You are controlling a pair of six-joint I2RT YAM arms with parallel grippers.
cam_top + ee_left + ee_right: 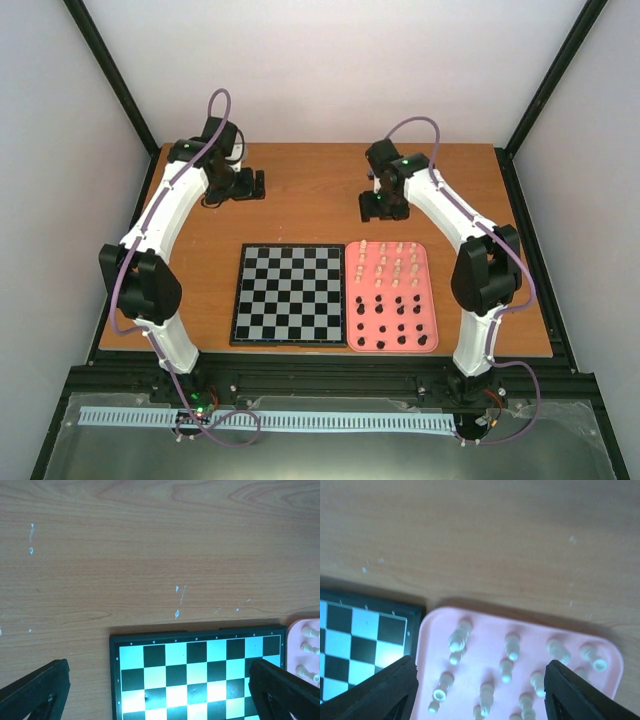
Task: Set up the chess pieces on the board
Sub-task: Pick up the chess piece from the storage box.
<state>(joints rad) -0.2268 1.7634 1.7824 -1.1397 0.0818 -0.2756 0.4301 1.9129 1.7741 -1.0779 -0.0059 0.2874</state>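
The board [288,293] lies flat in the middle of the table with no figures on it. The chess pieces stand in a pink tray [350,300] at its right: cream ones [393,262] in the far half, black ones [395,322] in the near half. My left gripper [245,185] hovers open beyond the board's far left corner; its wrist view shows the board [195,675] below the open gripper [157,667]. My right gripper [385,207] hangs open just beyond the tray's far edge. In its wrist view the gripper [480,665] spans several cream pieces [459,639] and holds nothing.
Bare wooden tabletop [310,195] stretches behind the board and tray. The pink tray [296,630] touches the board's right edge. Black frame posts and white walls enclose the table; both arm bases sit at the near edge.
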